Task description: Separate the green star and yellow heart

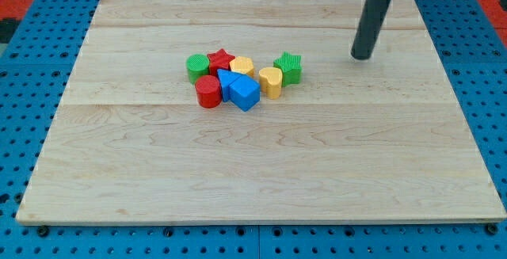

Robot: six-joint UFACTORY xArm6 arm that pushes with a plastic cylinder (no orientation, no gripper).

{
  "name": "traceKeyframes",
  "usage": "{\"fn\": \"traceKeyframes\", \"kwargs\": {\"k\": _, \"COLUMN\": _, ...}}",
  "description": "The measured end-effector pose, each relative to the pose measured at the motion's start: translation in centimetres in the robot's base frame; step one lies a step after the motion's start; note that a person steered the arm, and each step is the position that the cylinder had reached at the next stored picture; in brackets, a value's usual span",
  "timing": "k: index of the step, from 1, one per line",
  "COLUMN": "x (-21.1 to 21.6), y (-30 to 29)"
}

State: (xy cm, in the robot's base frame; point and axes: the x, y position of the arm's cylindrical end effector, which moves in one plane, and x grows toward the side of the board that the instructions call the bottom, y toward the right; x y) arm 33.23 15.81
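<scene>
The green star stands on the wooden board touching the right side of the yellow heart. Both sit at the right end of a tight cluster of blocks above the board's middle. My tip rests on the board to the right of the green star, about two to three blocks away and slightly higher in the view. It touches no block.
The cluster also holds a yellow block, a red star, a green cylinder, a red cylinder and two blue blocks. Blue pegboard surrounds the board.
</scene>
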Motion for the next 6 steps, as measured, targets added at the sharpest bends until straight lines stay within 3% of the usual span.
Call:
{"fn": "traceKeyframes", "kwargs": {"k": 1, "x": 3.3, "y": -3.7}}
{"fn": "traceKeyframes", "kwargs": {"k": 2, "x": 9.7, "y": -3.7}}
{"fn": "traceKeyframes", "kwargs": {"k": 3, "x": 3.4, "y": -1.8}}
{"fn": "traceKeyframes", "kwargs": {"k": 4, "x": -0.7, "y": -6.4}}
{"fn": "traceKeyframes", "kwargs": {"k": 5, "x": 3.1, "y": -12.2}}
{"fn": "traceKeyframes", "kwargs": {"k": 6, "x": 9.8, "y": -11.2}}
